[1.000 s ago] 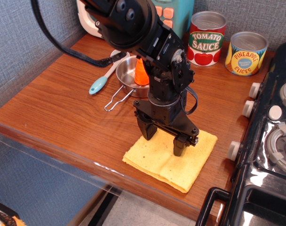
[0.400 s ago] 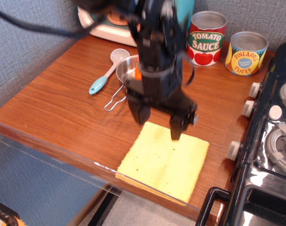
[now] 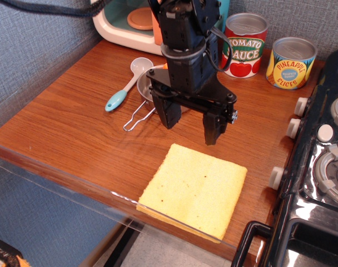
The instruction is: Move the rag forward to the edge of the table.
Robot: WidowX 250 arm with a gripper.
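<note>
Behind gripper [image 3: 192, 123], pan [image 3: 144, 88] mostly hidden, rag [image 3: 193, 189] fully visible

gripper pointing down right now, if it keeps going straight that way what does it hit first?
Probably the far edge of the flat pale-yellow folded rag, or the reddish-brown wooden table just behind it. The open black gripper hangs above that boundary; one view leaves depth unclear.

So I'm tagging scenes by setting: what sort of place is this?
Likely a toy kitchen set on a wooden table: a black toy stove, tomato sauce can, pineapple can.
</note>
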